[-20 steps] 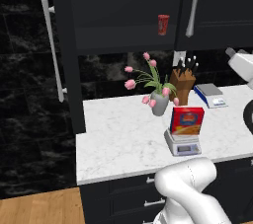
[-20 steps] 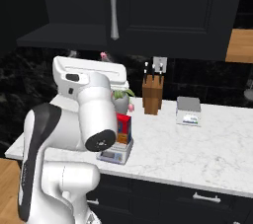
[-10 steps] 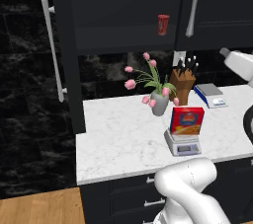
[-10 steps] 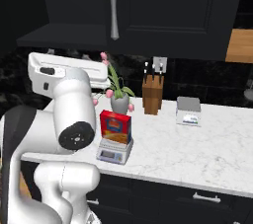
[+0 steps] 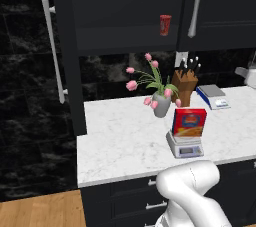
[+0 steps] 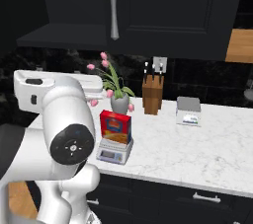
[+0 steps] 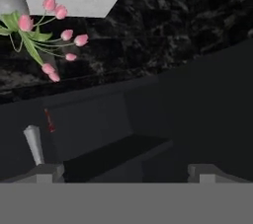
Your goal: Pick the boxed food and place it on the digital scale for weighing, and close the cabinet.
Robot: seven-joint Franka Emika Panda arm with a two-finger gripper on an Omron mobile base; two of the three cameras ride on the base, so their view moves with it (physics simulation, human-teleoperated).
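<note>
The red boxed food stands upright on the silver digital scale near the counter's front edge. Nothing grips it. The black cabinet above has its left door swung out, with its long silver handle facing left; the right door is shut. In the hand view my gripper is open, its fingertips wide apart with nothing between them. It looks at the cabinet's open inside, which appears rolled over.
A small red cup sits in the open cabinet. A grey vase of pink tulips, a knife block and a flat blue-and-grey device stand behind the scale. My white arm rises at the left.
My arm has swung away to the side, uncovering the box and scale in the right base view. The box has stayed on the scale and the cabinet door has stayed open.
</note>
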